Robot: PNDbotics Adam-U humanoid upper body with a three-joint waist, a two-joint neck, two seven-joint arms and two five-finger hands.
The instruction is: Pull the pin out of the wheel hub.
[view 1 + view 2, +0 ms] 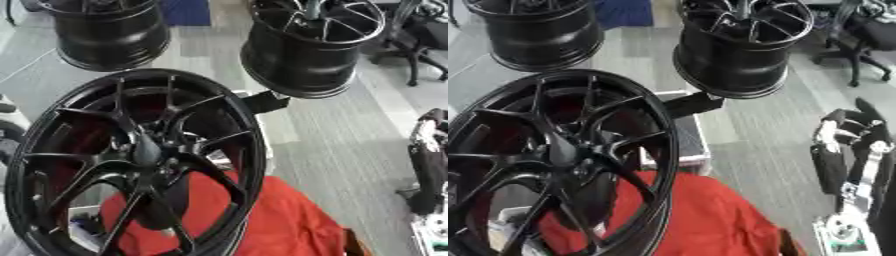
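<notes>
A large black multi-spoke wheel (131, 160) stands tilted in the foreground over a red cloth (280, 220). Its hub (146, 150) is at the middle, where a dark tapered piece sticks out toward me. I cannot tell the pin apart from the hub. My right hand (843, 155) is at the right edge, well clear of the wheel. Its fingers are relaxed and point slightly upward, and it holds nothing. My left hand shows in neither view. A dark shape with a pale tip (164, 220) shows behind the lower spokes.
Two more black wheels are held up above the grey floor behind, one at the back left (109, 30) and one at the back right (306, 45). A black-and-white box (689, 135) sits behind the near wheel. An office chair base (855, 55) is at the far right.
</notes>
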